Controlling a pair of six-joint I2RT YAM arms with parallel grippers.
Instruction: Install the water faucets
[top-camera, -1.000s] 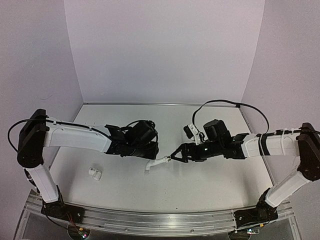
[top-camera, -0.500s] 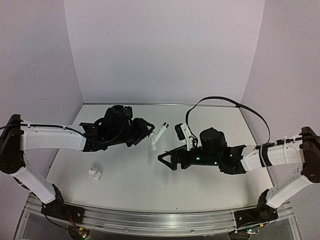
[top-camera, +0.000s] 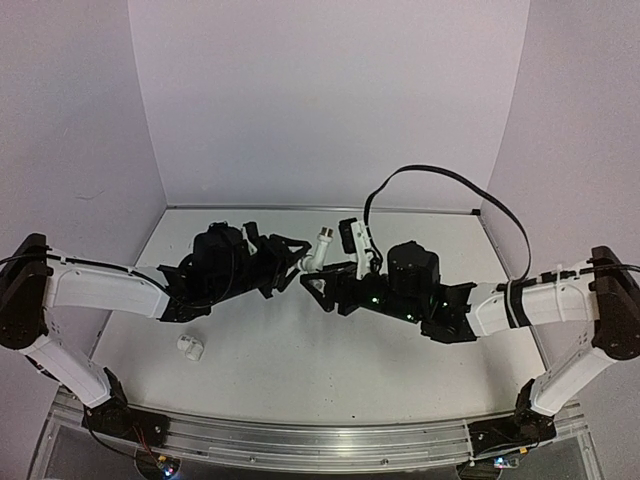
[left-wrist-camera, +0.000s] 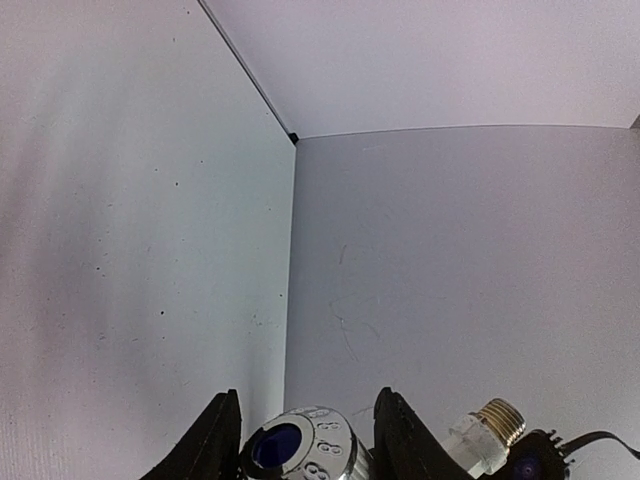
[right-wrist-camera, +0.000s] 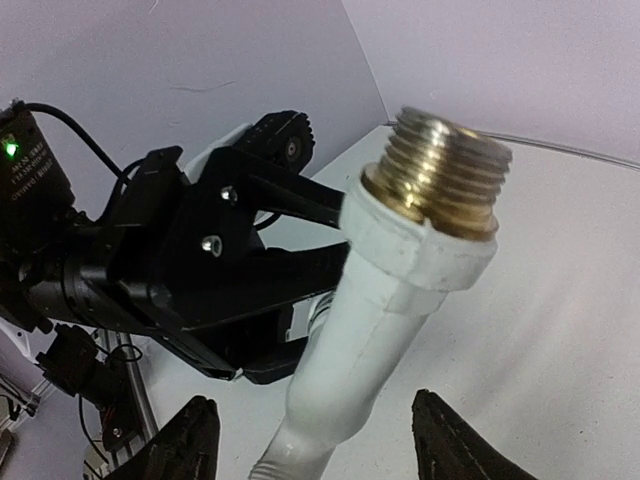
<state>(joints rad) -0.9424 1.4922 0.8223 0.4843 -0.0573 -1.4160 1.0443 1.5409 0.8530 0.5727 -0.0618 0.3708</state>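
Tap (top-camera: 318, 253): axis tilts up, far-right — threaded end free.
Left gripper (top-camera: 295, 262): clenched on knob (left-wrist-camera: 290, 447) (blue-centred).
Right gripper (top-camera: 322, 279): spread, straddling tap's body.

The tap (top-camera: 314, 256) hung above the middle of the worktop (top-camera: 300, 372), its knob between the fingers of the left tool (top-camera: 297, 262) on its left and its threaded end tilted up towards the back wall (top-camera: 320, 110). The right tool (top-camera: 322, 281) sat just to the right of the tap and a little nearer, one finger on either side of the tap's body without touching it. The elbow fitting (top-camera: 190, 347) lay on the worktop at the front left, under the left arm and well apart from the tap.
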